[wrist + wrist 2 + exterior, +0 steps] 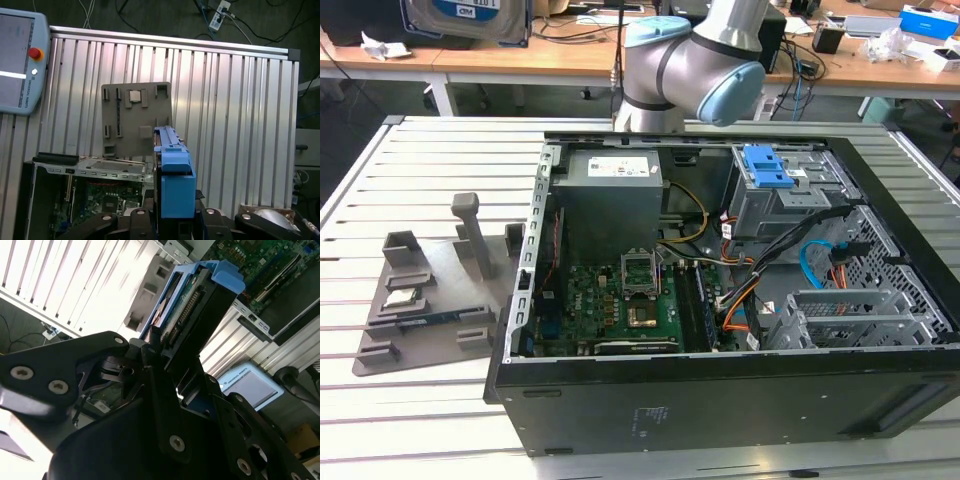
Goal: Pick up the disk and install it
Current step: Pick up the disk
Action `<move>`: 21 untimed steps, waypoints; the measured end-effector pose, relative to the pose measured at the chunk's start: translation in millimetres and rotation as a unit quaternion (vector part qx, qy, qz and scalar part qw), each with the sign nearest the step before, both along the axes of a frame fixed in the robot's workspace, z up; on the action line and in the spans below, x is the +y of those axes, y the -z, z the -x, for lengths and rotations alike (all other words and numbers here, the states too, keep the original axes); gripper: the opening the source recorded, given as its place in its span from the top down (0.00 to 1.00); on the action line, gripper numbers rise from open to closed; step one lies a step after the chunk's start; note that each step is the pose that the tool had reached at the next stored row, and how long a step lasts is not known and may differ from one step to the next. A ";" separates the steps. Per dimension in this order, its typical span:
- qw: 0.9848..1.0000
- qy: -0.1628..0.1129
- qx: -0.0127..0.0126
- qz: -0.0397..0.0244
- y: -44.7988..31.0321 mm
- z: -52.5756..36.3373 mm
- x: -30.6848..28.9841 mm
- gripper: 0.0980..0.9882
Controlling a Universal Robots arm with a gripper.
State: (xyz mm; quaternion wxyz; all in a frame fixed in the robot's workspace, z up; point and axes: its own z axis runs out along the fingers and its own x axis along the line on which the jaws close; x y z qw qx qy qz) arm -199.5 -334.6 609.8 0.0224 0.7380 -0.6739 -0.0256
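blue-railed disk (pixel 173 185), one, clamped by closed gripper (pixel 152 347), one grey tray (pixel 125 125), one chip (pixel 134 96)

**Silver Table (pixel 430 160) With Long Slats**

Holds a big black computer box (pixel 720 405) from the middle out to 3 o'clock in the exterior view. Lying on its side, open on top. Also holds a flat grey tray (pixel 430 340) at 9 o'clock from the box, just beside it, with little posts standing up.
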 end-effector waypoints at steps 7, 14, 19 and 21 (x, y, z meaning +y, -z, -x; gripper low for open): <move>1.000 0.000 0.000 0.002 7.1 -25.1 -0.1 0.70; 1.000 0.000 0.000 0.003 14.4 -48.5 0.0 0.70; 1.000 0.000 0.000 0.004 19.0 -65.2 0.0 0.70; 1.000 0.000 0.000 0.004 21.2 -73.8 0.0 0.70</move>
